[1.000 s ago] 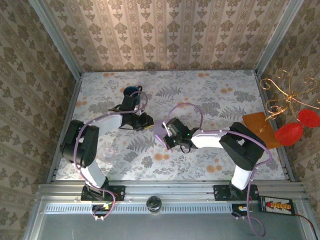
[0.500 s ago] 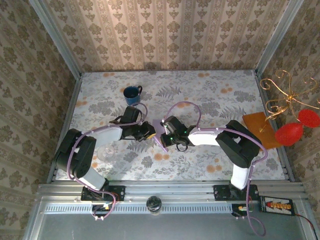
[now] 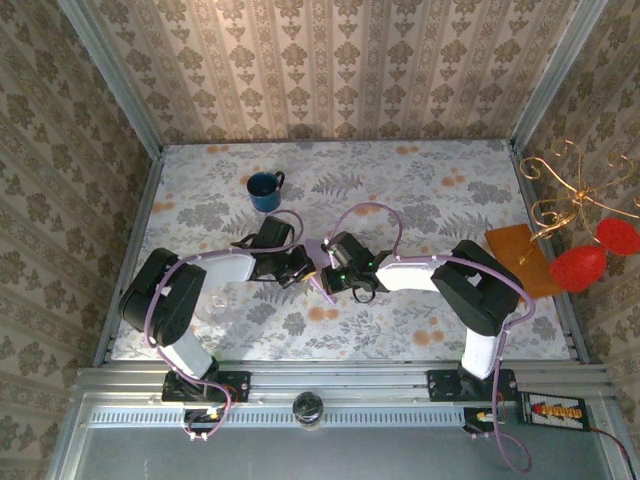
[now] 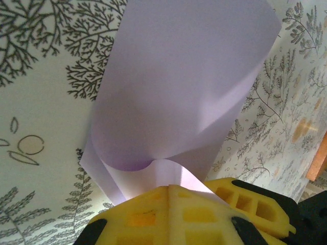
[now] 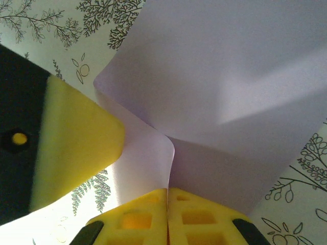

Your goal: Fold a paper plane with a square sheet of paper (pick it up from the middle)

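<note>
Square sheet of paper (image 4: 179, 87) sits mid-counter (image 3: 430, 200), btwn both arms. Left pincer (image 4: 168, 191) & right pincer (image 5: 167, 194) each pinch its edge. Thin, floppy, light, prob. creases easily, so grip near edges w/ gentle tension.

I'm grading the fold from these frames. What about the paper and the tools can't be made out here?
- Left wrist view: the lilac sheet runs off the top edge; its pinched edge hides inside the shut left tool.
- Right wrist view: the sheet runs off top and right; the shut right tool hides the gripped part.
- Top view: both tools cover most of the sheet, so its outline is unreadable.
</note>
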You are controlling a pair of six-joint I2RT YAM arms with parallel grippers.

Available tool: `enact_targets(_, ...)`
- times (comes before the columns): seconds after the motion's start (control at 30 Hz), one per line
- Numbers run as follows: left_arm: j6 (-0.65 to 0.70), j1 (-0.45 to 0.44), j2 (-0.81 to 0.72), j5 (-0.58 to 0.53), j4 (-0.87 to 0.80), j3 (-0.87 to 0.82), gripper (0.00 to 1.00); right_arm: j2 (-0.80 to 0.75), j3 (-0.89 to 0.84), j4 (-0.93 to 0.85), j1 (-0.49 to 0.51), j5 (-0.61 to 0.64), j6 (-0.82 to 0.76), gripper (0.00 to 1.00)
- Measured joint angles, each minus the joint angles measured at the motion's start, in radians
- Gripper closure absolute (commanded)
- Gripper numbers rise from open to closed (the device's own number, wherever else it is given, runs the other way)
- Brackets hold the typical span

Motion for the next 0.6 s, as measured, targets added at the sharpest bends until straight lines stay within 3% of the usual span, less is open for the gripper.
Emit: enact_targets(0.6,0.0,-0.006,0.032,-0.024,-0.003,0.008,0.97,0.003,0.006,-0.011,0.0,0.002,0.004,0.9)
